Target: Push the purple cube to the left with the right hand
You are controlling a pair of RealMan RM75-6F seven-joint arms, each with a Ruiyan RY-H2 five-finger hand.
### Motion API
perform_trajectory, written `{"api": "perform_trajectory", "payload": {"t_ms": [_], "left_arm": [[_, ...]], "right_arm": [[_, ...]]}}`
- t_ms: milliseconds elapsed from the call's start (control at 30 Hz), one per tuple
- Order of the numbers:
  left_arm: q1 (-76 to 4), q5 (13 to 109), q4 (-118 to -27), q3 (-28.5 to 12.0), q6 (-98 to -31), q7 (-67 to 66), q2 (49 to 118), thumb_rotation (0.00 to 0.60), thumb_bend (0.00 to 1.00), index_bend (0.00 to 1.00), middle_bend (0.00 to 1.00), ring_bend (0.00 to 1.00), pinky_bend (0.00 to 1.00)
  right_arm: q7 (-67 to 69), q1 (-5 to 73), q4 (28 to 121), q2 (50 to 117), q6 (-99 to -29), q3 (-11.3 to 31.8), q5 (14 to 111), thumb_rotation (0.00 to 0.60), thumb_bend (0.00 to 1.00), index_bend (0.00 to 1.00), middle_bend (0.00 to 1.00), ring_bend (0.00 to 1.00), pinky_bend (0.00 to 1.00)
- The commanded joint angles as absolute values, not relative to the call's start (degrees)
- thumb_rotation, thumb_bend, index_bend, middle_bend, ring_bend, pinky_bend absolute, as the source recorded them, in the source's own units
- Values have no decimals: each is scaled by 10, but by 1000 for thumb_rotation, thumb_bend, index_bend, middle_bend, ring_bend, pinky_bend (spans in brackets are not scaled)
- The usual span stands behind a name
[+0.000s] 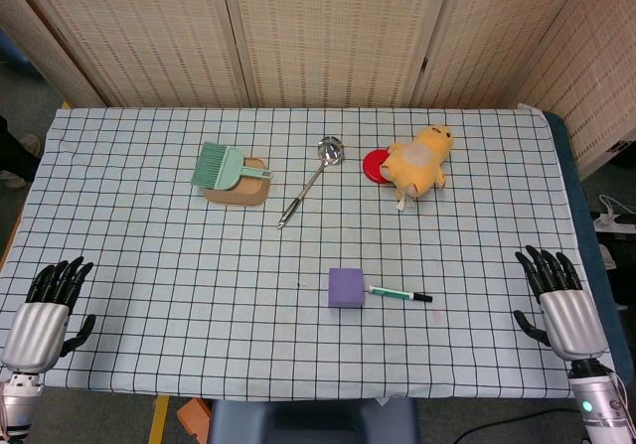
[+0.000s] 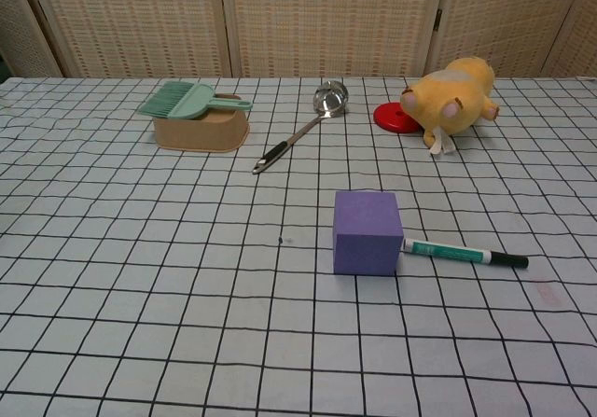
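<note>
The purple cube [image 1: 346,287] [image 2: 367,232] sits on the checked cloth near the front middle of the table. A green marker [image 1: 399,293] [image 2: 465,253] lies against its right side. My right hand [image 1: 556,299] hovers above the table's front right corner, fingers spread and holding nothing, well to the right of the cube. My left hand [image 1: 45,305] hovers above the front left corner, also spread and empty. Neither hand appears in the chest view.
A green brush [image 1: 219,166] lies on a tan box [image 1: 243,188] at the back left. A metal ladle [image 1: 310,178] lies mid-table. A yellow plush toy [image 1: 420,158] leans on a red disc [image 1: 376,165] at the back right.
</note>
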State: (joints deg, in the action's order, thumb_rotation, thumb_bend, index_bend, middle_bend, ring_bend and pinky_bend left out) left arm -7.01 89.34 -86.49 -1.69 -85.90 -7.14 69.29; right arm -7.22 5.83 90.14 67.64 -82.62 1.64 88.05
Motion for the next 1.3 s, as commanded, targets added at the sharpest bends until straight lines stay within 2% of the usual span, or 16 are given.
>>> {"api": "perform_trajectory", "payload": {"t_ms": [33,300,433,567,733,900,967,1300], "left_arm": [[-72,891,-867,-16,-853,-75,693,600,402,0,0,0,73],[-77,895,-866,-14,-848,-59,693,600,403,0,0,0,73],[-82,891,-875,-8,-827,-53,685,600,402,0,0,0,73],[-88,900,-876,-4,-821,-33,679,600,402,0,0,0,73],[-90,898,-875,-3,-816,-5,668,600,402,0,0,0,73],[-91,903,-876,0,-815,5,665,600,402,0,0,0,74],[-92,908,-879,3,-814,18,658,600,402,0,0,0,73],[-96,913,-879,9,-807,57,643,600,401,0,0,0,73]], "right_arm": [[-76,58,905,673,-822,14,879,600,189,0,0,0,0],[-75,72,910,699,-795,20,863,600,189,3,3,0,0],[-108,94,919,725,-763,27,853,600,189,144,138,0,0],[-212,120,943,770,-728,46,803,600,189,285,246,0,0],[-304,146,966,816,-709,60,764,600,189,314,265,4,0],[-336,158,970,838,-701,68,740,600,204,332,278,14,0],[-380,186,958,877,-673,83,699,600,221,347,286,20,0],[-521,252,919,976,-665,110,581,600,231,390,311,43,0]]}}
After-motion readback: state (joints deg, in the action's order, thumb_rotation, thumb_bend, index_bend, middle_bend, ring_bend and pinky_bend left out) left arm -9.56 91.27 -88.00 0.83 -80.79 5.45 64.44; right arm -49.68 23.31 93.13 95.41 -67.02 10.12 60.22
